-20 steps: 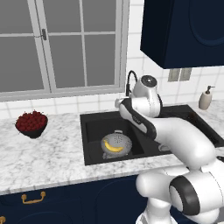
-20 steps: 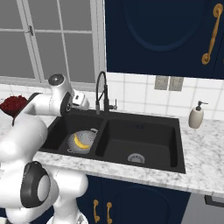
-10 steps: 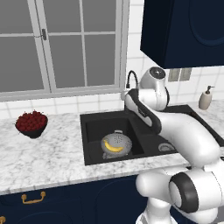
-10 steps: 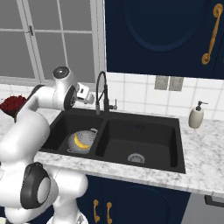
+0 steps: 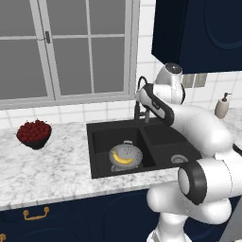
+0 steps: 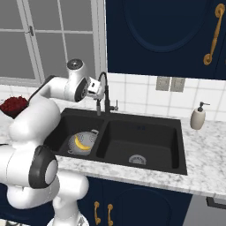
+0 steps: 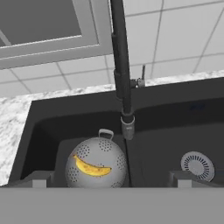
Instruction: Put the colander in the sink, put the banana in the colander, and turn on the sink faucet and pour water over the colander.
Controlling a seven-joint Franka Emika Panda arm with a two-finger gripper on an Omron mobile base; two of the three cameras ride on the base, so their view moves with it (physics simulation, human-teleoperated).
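A white marble bench [image 5: 52,170] runs beneath a grey-framed window [image 5: 71,47] and white wall tiles, with navy cabinets [image 6: 163,39] above and below. Set into it is the black double-basin sink [image 6: 145,128]. The colander [image 7: 96,164] sits in the left basin with the banana [image 7: 92,168] lying inside it. The sink faucet [image 7: 122,74] rises at the divider. The end effector [image 6: 95,88] hangs released, jaws wide, just beside the faucet's neck. A dark bowl of red fruit [image 5: 34,133] and a soap dispenser [image 6: 198,117] stand on the bench.

One colander [image 7: 96,164], one banana [image 7: 91,168]
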